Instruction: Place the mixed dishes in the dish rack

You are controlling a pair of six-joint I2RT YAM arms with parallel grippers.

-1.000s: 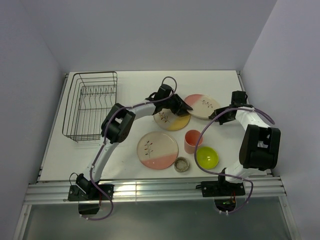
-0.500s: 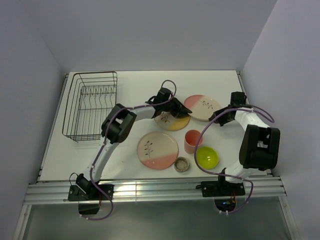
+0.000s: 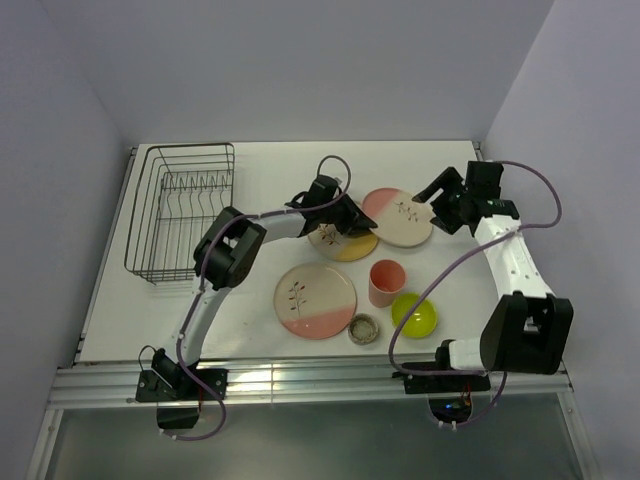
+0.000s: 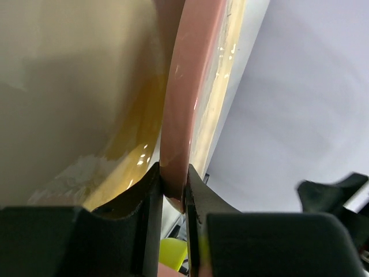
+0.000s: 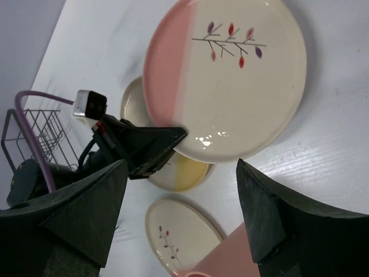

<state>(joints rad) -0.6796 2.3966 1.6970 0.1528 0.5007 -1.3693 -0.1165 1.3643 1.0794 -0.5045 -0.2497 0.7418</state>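
Pink-rimmed plate [image 3: 400,217] at 2 o'clock on the surface is clenched at its edge by left tool [image 4: 173,196], overlapping the yellow plate [image 3: 343,241]; right tool [image 5: 179,190] hangs released; thin rim grip could slip en route to rack [image 3: 183,211] at 10 o'clock.

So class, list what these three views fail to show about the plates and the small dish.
- Cream-and-yellow round plate: top view, far part hidden under left tool.
- Pink-edged plate rim: left wrist view, cut off at the frame's top.
- Tiny grey speckled dish: top view, too small to see its inside.
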